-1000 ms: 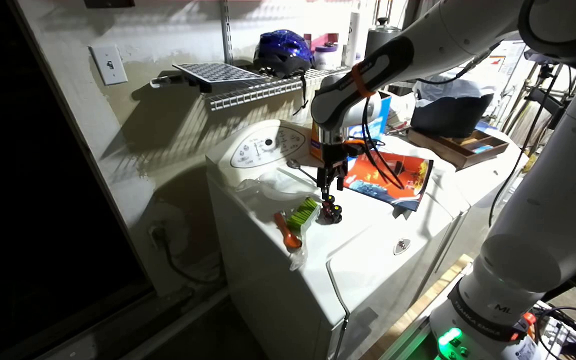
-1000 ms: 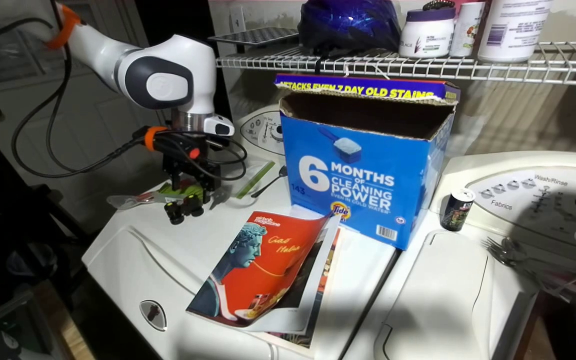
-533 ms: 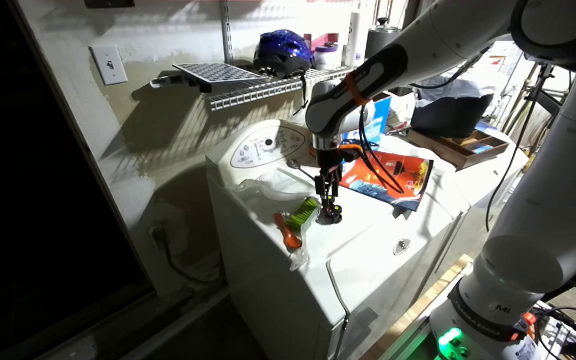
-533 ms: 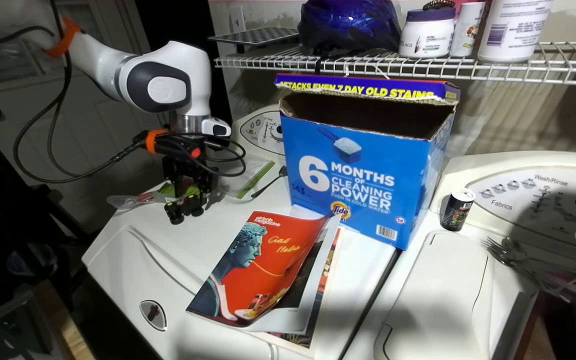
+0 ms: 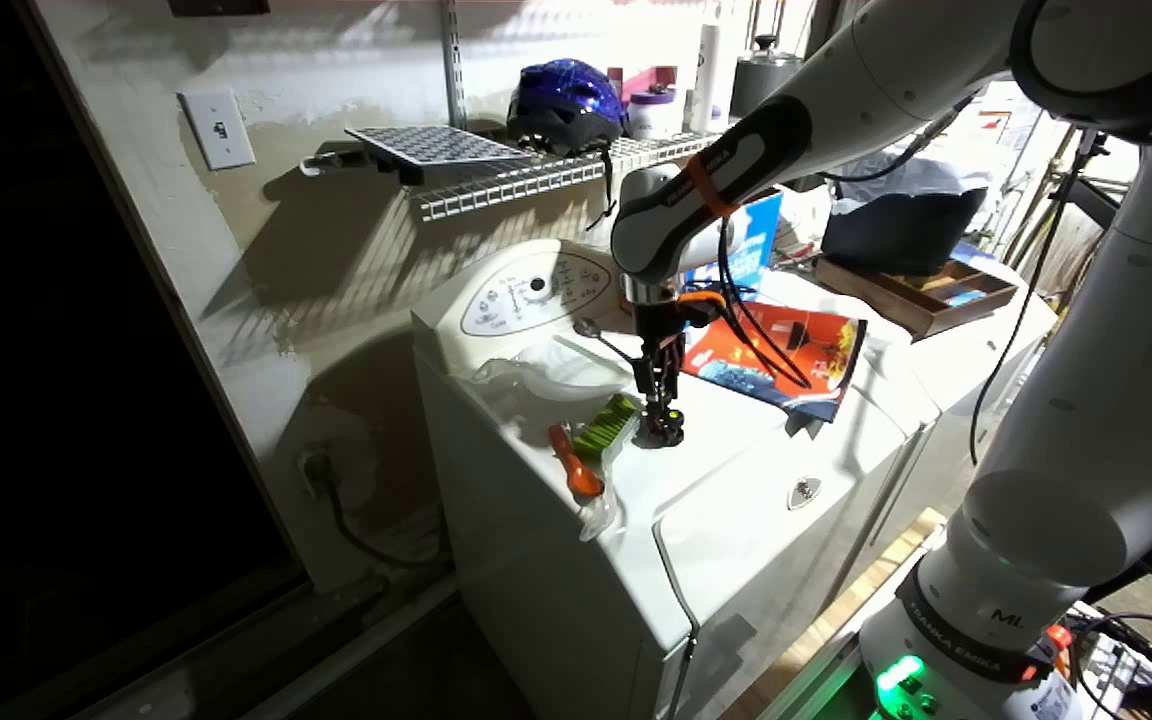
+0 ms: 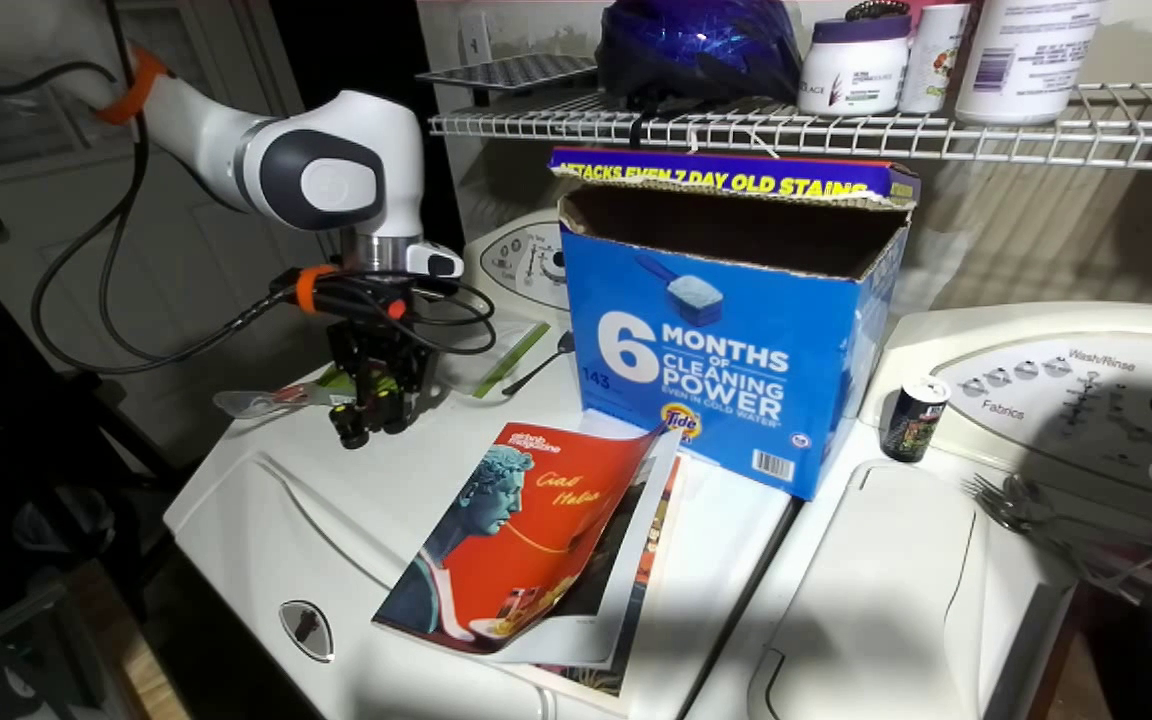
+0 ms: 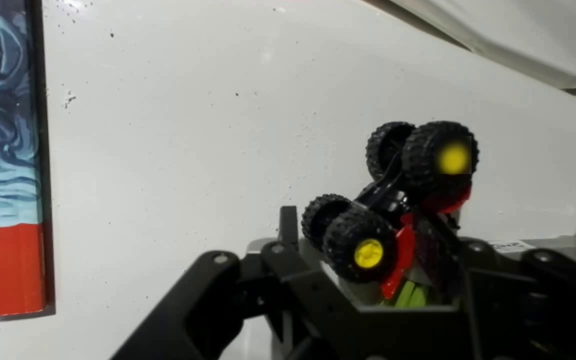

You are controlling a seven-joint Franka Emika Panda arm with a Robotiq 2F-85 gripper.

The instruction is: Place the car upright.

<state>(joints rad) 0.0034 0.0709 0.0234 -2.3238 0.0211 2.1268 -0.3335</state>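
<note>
The car [image 7: 360,245] is a small toy truck with chunky black wheels, yellow hubs and a red body. It lies on its side on the white machine top [image 7: 183,150], hubs facing up, underside turned away from the red body. My gripper [image 7: 368,220] stands low over it, jaws part-way apart, one on either side. A thin gap shows between the left fingertip [image 7: 288,220] and the nearest wheel. Contact on the right side is too dark to tell. In both exterior views the gripper [image 5: 658,412] reaches down to the car [image 6: 351,428], partly covering it.
Close beside the car are a green-bristled brush [image 5: 606,428] and an orange spoon [image 5: 574,462]. A magazine [image 6: 496,540] and a tall blue box [image 6: 726,370] occupy the same top. Above hangs a wire shelf [image 6: 836,142] with a blue helmet [image 5: 566,105].
My gripper has come down onto the car, and its fingers have moved closer together around it. The car stays in the same place and pose.
</note>
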